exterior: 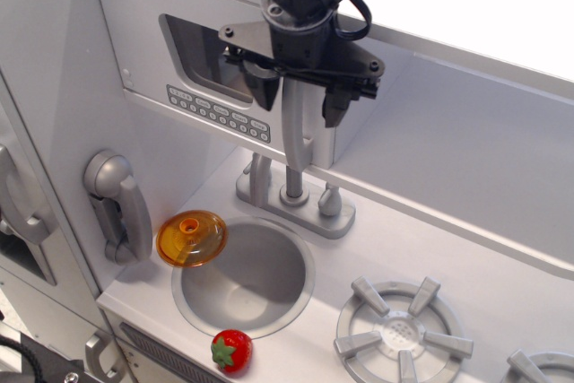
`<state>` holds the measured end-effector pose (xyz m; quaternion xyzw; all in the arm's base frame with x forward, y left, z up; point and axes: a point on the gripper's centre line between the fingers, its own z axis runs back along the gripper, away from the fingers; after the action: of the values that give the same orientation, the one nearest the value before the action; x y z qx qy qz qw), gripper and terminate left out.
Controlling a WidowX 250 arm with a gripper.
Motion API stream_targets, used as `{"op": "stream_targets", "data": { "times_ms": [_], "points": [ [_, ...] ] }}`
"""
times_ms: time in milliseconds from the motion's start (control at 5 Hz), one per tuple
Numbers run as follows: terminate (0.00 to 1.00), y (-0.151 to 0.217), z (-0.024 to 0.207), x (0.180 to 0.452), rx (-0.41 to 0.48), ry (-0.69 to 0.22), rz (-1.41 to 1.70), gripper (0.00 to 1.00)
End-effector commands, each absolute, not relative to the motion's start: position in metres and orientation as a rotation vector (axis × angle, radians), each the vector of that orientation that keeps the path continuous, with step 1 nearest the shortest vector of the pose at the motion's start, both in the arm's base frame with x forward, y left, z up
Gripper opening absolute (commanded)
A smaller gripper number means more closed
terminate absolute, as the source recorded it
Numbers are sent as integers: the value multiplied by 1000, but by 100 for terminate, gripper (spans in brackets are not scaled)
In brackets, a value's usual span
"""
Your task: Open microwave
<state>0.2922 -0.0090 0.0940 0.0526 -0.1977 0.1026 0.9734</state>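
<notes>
The microwave (179,69) is a light-grey compartment at the upper left, with a rounded window (199,49) and a row of small grey buttons (218,112). Its tall grey vertical handle (293,136) stands at the door's right edge. The door looks closed. My black gripper (300,100) is open and hangs over the upper part of the handle. One finger (264,91) is to the left of the handle and the other to the right. I cannot tell whether the fingers touch it. The top of the handle is hidden behind the gripper.
A grey toy phone handset (117,204) hangs on the left wall. An orange lid (191,238) leans at the sink (296,298) rim, and a strawberry (230,350) lies in front. The faucet (291,193) stands below the handle. A burner (402,329) is at the lower right.
</notes>
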Motion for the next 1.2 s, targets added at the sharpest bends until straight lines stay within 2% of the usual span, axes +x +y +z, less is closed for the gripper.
{"op": "stream_targets", "data": {
  "times_ms": [0,400,600,800,1000],
  "points": [
    [0,-5,109,295,91,-426,183,0],
    [0,-3,108,263,78,-386,111,0],
    [0,2,106,236,92,-351,18,100],
    [0,3,110,214,111,-219,-59,100],
    [0,0,133,228,88,-167,-95,100]
  ]
}}
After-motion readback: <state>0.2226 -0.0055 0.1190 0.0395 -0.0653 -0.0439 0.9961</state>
